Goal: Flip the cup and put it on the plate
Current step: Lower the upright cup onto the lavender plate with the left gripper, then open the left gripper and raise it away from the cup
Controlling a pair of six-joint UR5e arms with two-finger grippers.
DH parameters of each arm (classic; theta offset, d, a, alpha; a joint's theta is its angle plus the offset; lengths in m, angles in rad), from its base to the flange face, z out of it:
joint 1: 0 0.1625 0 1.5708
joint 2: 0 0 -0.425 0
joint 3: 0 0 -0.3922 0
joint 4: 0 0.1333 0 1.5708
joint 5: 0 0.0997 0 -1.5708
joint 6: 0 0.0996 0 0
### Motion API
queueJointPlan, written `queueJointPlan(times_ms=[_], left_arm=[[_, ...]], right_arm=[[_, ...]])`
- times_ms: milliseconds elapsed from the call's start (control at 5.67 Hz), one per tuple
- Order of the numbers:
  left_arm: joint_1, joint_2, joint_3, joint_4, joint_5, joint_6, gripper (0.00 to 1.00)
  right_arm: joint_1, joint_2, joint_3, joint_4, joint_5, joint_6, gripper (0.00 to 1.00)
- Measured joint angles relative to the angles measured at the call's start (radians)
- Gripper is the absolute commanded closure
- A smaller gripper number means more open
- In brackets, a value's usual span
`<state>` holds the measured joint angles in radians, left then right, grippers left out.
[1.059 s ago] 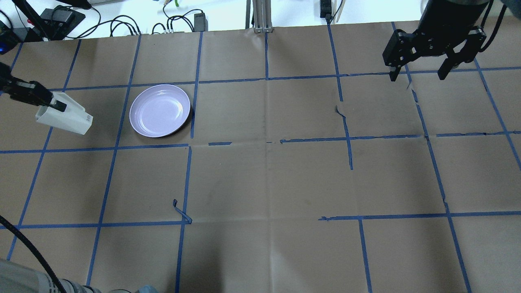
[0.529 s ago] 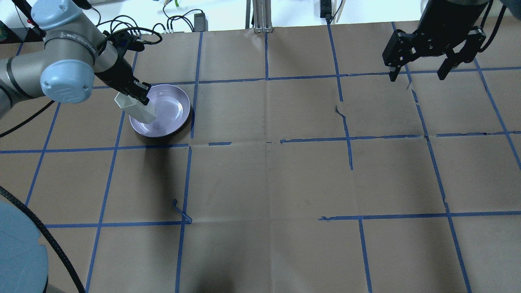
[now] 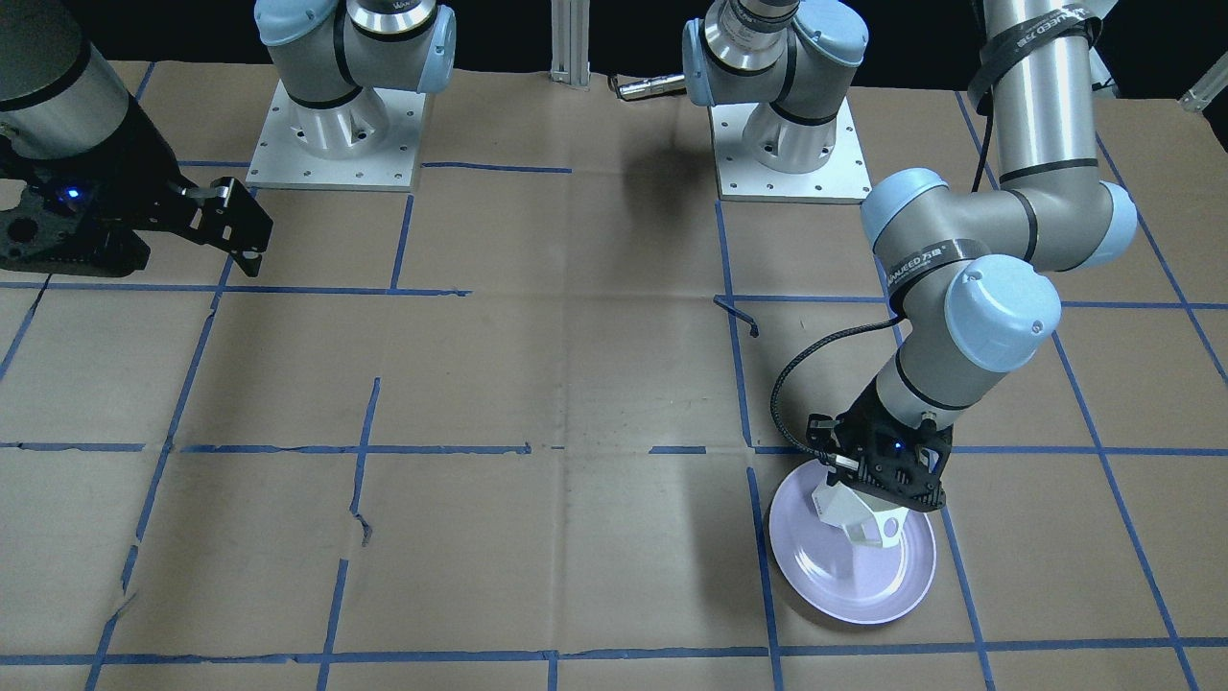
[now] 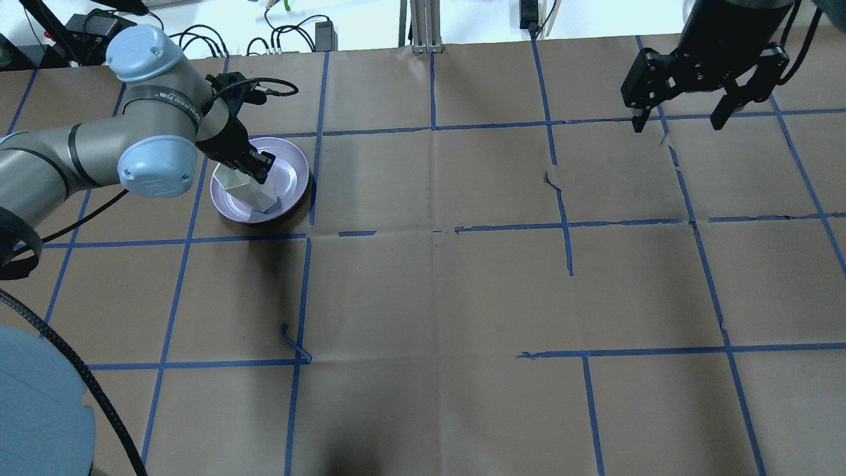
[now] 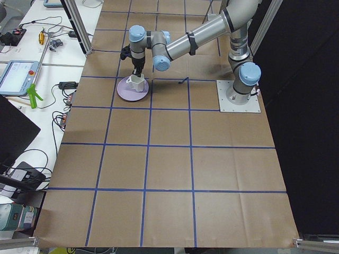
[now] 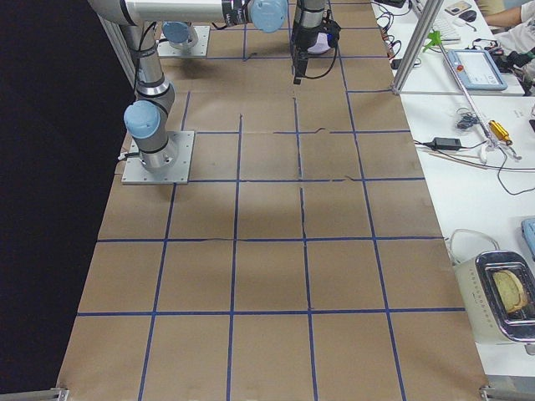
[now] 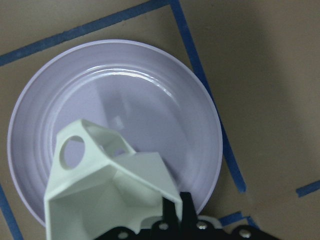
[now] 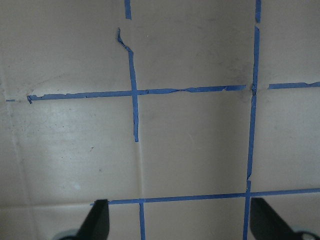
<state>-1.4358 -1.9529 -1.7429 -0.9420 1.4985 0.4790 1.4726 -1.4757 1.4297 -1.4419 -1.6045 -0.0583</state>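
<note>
The white faceted cup (image 4: 250, 192) is held in my left gripper (image 4: 256, 166), which is shut on it. The cup hangs tilted, low over the lavender plate (image 4: 294, 168), above the plate's near-left part. I cannot tell whether it touches the plate. In the left wrist view the cup (image 7: 107, 187) shows its angular handle, with the plate (image 7: 150, 95) beneath it. The front view shows the cup (image 3: 857, 519) over the plate (image 3: 854, 597), under the left gripper (image 3: 878, 485). My right gripper (image 4: 679, 120) is open and empty, high at the far right; it also shows in the right wrist view (image 8: 181, 222).
Brown paper with a blue tape grid (image 4: 433, 231) covers the table. Tape ends curl up at spots (image 4: 294, 344). Cables and power bricks (image 4: 291, 33) lie beyond the far edge. Both arm bases (image 3: 331, 134) stand at the robot's side.
My left arm has swung right with the cup, from left of the plate to over it, and lowered. The right arm has not moved.
</note>
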Motion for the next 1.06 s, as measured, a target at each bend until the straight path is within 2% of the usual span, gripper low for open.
queueJointPlan(times_ms=[353, 529, 882, 1059], left_arm=[[-0.001, -0.005, 0.005, 0.010, 0.003, -0.030, 0.02], [-0.002, 0.025, 0.015, -0.030, 0.004, -0.065, 0.02], [-0.010, 0.117, 0.057, -0.174, 0.002, -0.172, 0.02], [-0.025, 0.168, 0.115, -0.305, 0.004, -0.228, 0.02]], right_arm=[[0.000, 0.000, 0.000, 0.000, 0.000, 0.000, 0.00], [0.000, 0.000, 0.000, 0.000, 0.000, 0.000, 0.00], [0.000, 0.000, 0.000, 0.000, 0.000, 0.000, 0.00], [0.000, 0.000, 0.000, 0.000, 0.000, 0.000, 0.00]])
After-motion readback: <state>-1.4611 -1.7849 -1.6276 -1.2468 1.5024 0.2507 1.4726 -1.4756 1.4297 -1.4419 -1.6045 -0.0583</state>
